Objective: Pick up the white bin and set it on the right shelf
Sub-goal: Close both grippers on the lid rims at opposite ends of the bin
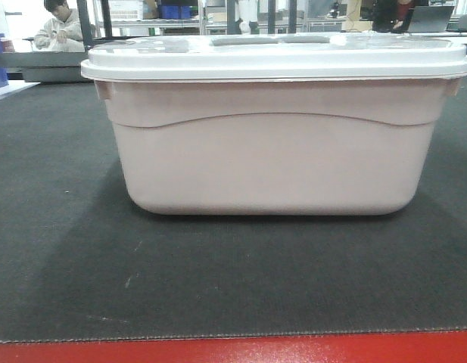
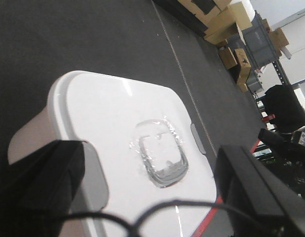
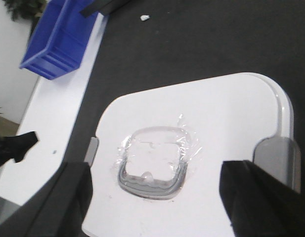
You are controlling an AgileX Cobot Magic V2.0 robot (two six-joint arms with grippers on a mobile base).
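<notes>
A slip is being risked most of all: the white bin (image 1: 271, 151) is broad and smooth-walled, and by all appearances it is being left to two arms to lift together. If one end is being raised ahead of the other, the bin is likely to be tilted and slid out of the grip. If only the rim of the lid (image 1: 278, 57) is being caught, the lid may be pulled free of a grey clip (image 2: 197, 139) and the tub dropped. Its weight cannot be told, since the inside is being hidden by the lid. The right shelf is being shown in no view, so the path to it cannot be judged.

The bin is being seen upright on the dark mat (image 1: 66, 265), lid on, with a blue crate (image 3: 56, 37) well apart on a white strip. Both arms are being held above the lid, wrists angled downward. The left fingers (image 2: 48, 187) are being held spread wide with nothing between them. The right fingers (image 3: 261, 197) are likewise wide and empty, with the taped handle recess (image 3: 152, 163) lying below the gap. Whether either pair is touching the lid cannot be told.
</notes>
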